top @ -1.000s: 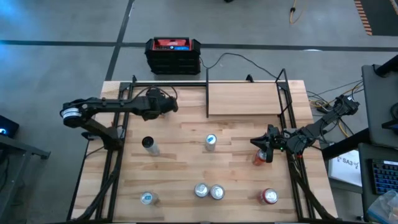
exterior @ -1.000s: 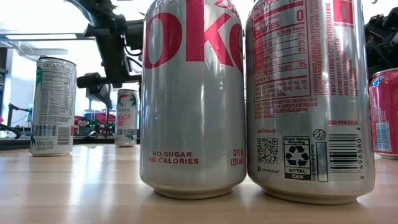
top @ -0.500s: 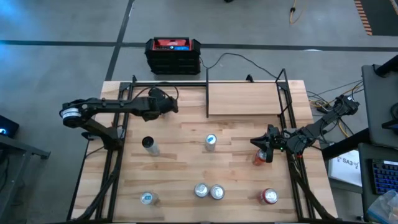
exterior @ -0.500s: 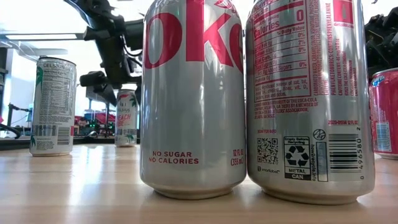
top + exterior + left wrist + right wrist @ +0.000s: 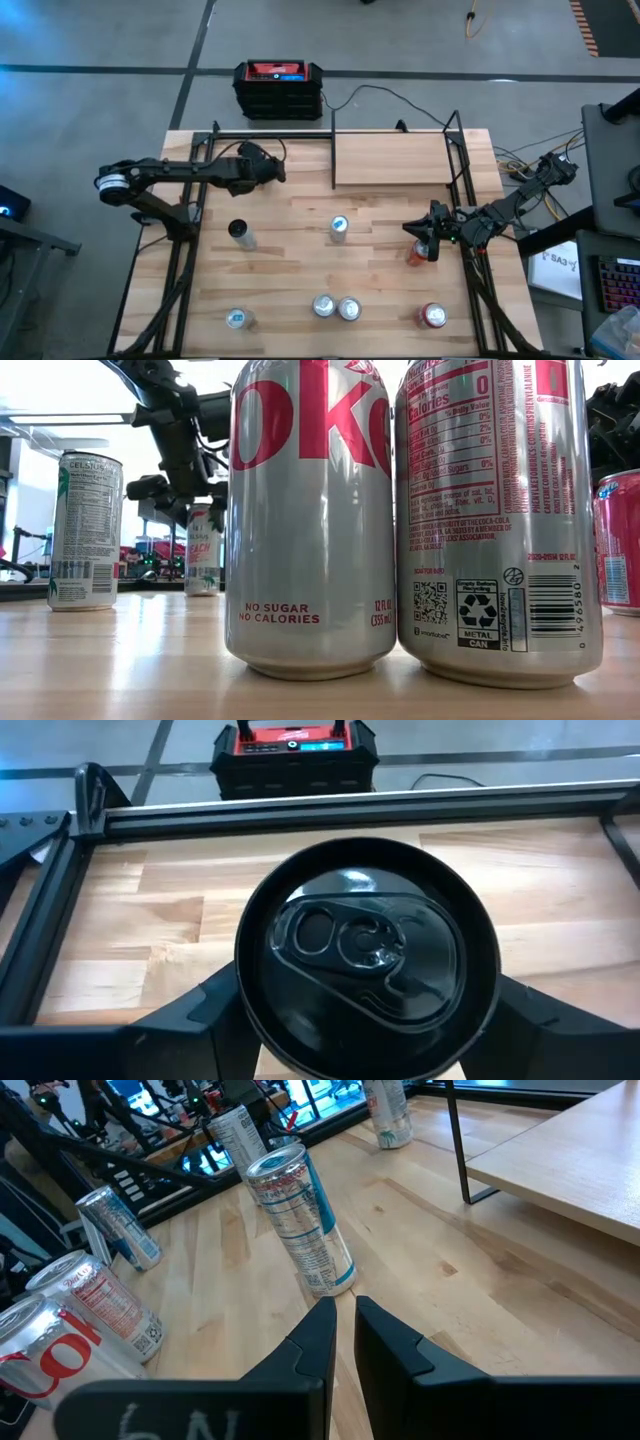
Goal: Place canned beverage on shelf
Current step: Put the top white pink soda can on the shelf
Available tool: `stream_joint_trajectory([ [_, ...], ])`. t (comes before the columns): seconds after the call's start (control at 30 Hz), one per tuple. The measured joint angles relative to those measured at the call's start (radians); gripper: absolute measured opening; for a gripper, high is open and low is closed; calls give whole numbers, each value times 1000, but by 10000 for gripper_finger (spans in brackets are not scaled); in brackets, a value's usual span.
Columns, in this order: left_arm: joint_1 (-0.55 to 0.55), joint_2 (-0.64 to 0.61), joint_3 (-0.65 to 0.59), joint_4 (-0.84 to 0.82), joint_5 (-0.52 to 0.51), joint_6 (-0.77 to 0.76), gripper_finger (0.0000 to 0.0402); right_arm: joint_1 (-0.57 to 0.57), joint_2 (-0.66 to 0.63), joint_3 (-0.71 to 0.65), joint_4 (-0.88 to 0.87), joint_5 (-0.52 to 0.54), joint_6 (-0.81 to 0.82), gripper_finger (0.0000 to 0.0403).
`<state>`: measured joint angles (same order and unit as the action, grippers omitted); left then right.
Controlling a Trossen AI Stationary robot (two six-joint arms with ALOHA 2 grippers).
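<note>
A white can with a black lid point(image 5: 365, 945) stands on the table at the far left, left of the shelf point(image 5: 395, 158). In the low view it is the small can point(image 5: 203, 555) far back, base on the tabletop. My left gripper point(image 5: 268, 165) reaches in from the table's left and is shut on it, covering it in the high view. The shelf is a light wood board edged by black rods at the far right. My right gripper point(image 5: 432, 240) waits shut at the right side, beside an orange-red can point(image 5: 413, 256). My left gripper pinches the can between its two fingers, one on each side of the wall just under the lid's rim point(image 5: 248, 1020). The fingers point(image 5: 190, 1025) slant down toward the table's far edge. The can stays upright with its base on the table.
Other cans stand about: a tall white one point(image 5: 238, 233), a silver-blue one point(image 5: 338, 227) mid-table, two Coke cans point(image 5: 335, 307) near the front edge, one point(image 5: 237, 318) front left, a red one point(image 5: 433, 315) front right. Black frame rods point(image 5: 333, 150) border the shelf. A red-black box point(image 5: 278, 88) sits beyond the far edge.
My left gripper has stayed where it was, rolled a little at the wrist and shut its fingers onto the black-lidded can. The can has kept its place, upright on the table.
</note>
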<state>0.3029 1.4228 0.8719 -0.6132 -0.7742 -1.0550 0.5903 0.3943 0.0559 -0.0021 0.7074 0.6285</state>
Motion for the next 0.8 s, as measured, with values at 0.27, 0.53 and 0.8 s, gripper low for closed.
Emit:
stream_joint_trajectory([
  [0.27,-3,-74,-1,0,92,54,232,0,0,0,0,0,0,29],
  [0.53,-17,-123,62,-36,86,140,232,0,0,0,0,0,0,29],
  [0.8,-26,-13,357,-257,147,253,232,0,0,0,0,0,0,29],
])
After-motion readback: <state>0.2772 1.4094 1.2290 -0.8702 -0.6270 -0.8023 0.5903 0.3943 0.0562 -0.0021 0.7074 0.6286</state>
